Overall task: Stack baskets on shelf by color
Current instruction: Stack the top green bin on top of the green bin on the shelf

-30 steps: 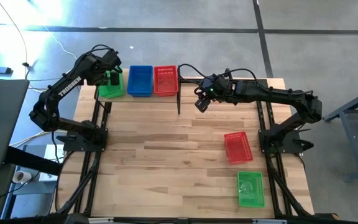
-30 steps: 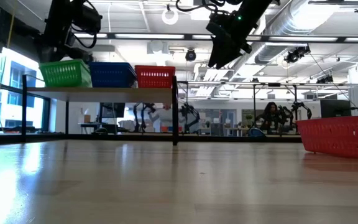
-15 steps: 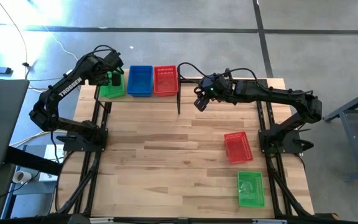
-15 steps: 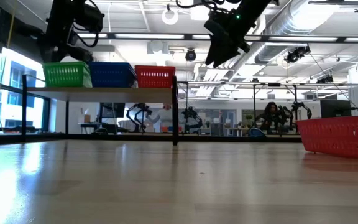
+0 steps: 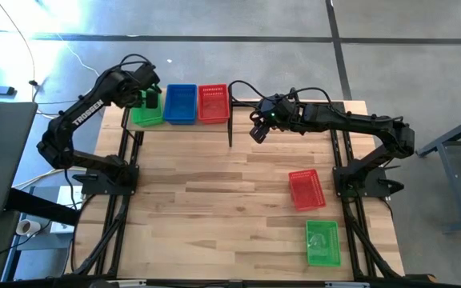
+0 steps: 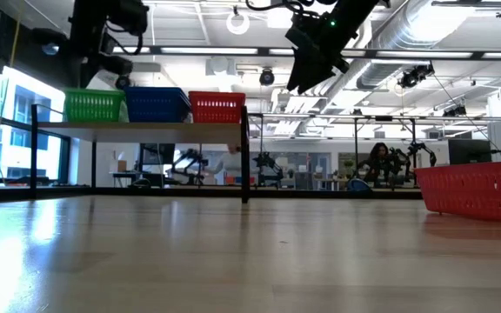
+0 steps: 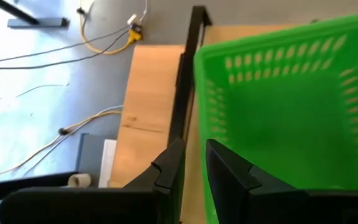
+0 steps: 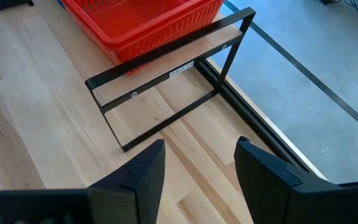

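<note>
A green basket (image 5: pixel 144 117), a blue basket (image 5: pixel 180 104) and a red basket (image 5: pixel 213 102) stand side by side on the shelf (image 6: pixel 146 130) at the table's far left. My left gripper (image 5: pixel 148 99) is slightly open and empty just above the green basket (image 7: pixel 291 106). My right gripper (image 5: pixel 258 133) hangs open and empty in the air just right of the shelf, whose end frame (image 8: pixel 166 78) and red basket (image 8: pixel 142 18) show below it. A second red basket (image 5: pixel 306 190) and a second green basket (image 5: pixel 322 242) lie on the table at the right. My left gripper has nothing between its two fingers, which are above the rim of the green basket. The fingers come from above, pointing down. The basket sits level with its bottom on the shelf's left end.
The shelf's black legs (image 5: pixel 230 134) stand on the plank table (image 5: pixel 214 200). The table's middle and near left are bare wood. The red basket on the table shows at the right of the low view (image 6: pixel 477 187).
My left gripper has gone a little toward the table's far edge and up. The green basket, tilted a second ago, now sits level on the shelf's left end beside the blue basket.
</note>
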`<state>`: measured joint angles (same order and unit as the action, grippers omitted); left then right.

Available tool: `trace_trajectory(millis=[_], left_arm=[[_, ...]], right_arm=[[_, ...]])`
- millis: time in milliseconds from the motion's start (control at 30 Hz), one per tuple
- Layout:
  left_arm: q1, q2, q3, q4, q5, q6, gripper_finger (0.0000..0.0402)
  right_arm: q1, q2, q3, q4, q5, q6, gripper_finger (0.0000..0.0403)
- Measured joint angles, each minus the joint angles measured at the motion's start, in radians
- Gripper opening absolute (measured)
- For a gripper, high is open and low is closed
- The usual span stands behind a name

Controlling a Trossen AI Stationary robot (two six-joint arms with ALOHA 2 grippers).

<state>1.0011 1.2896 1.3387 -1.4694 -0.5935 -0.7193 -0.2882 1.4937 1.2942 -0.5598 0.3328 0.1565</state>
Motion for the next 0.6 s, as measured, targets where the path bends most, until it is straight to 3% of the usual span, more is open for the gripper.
trace_trajectory(millis=[100,267,600], left_arm=[[-0.024,0.000,0.022,0.000,0.024,0.000,0.0058],[-0.078,0.000,0.024,-0.007,0.150,0.006,0.0058],[-0.127,0.000,0.024,-0.100,0.131,-0.052,0.0058]], right_arm=[[0.000,0.000,0.000,0.000,0.000,0.000,0.0177],[0.000,0.000,0.000,0.000,0.000,0.001,0.0177],[0.000,0.000,0.000,0.000,-0.001,0.002,0.0177]])
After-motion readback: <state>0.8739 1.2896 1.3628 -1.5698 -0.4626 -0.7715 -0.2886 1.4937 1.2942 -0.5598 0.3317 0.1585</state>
